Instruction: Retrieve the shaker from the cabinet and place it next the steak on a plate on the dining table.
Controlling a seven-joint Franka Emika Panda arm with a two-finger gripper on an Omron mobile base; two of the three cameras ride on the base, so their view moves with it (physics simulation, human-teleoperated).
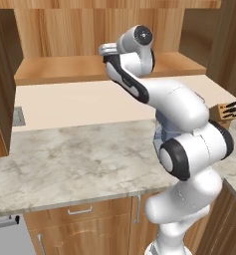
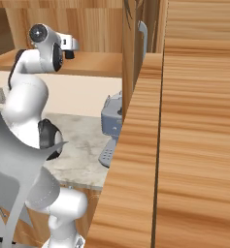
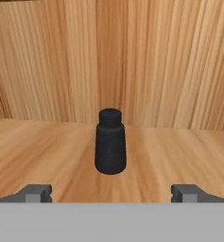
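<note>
Hand view looks into the cabinet (image 3: pixel 156 61), its back wall and shelf of warm, light wood grain. The shaker (image 3: pixel 110 142) stands upright mid-shelf, ahead of the gripper (image 3: pixel 111 193), whose fingertips (image 3: pixel 35 193) are spread wide either side, not touching it. Small, black, matte and cylindrical with a narrower capped neck, it looks light, rigid and easily tipped; the straight lower body seems best to grip.

Base views flank arm, both facing cabinet (image 1: pixel 104 69); hand view close, level along shelf
</note>
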